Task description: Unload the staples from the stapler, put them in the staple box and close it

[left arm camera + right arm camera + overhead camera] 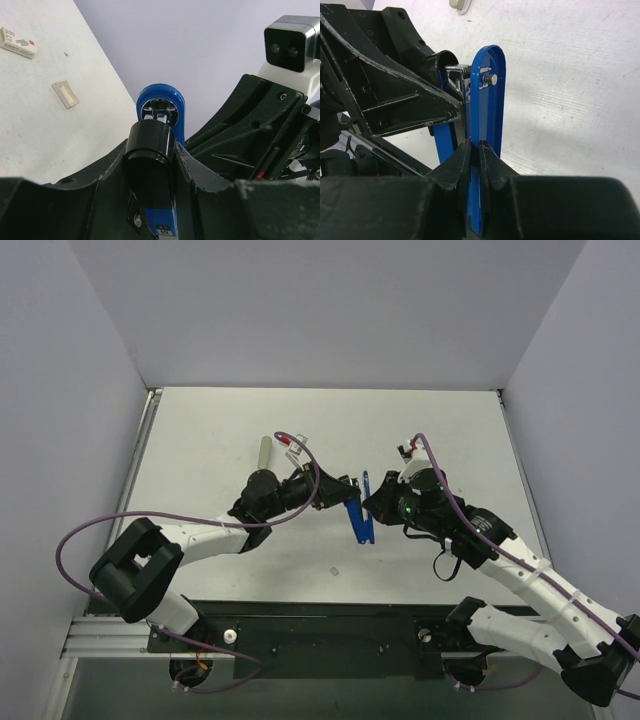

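- My right gripper (pixel 475 150) is pinched tight on the blue base of the stapler (pixel 360 508), which stands hinged apart from the rest.
- My left gripper (pixel 152 147) is about half closed around the black body. Its fingers look pressed against both sides, so I judge it held.
- The stapler hangs between them over the middle of the table (pixel 200 420).
- Opening looks done, but emptying is unproven: I can make out no strip in the chrome magazine (pixel 456 75).
- The staples (pixel 65 53) may be the tiny dark speck on the table near the white box (pixel 19 41); it is too small to be sure.
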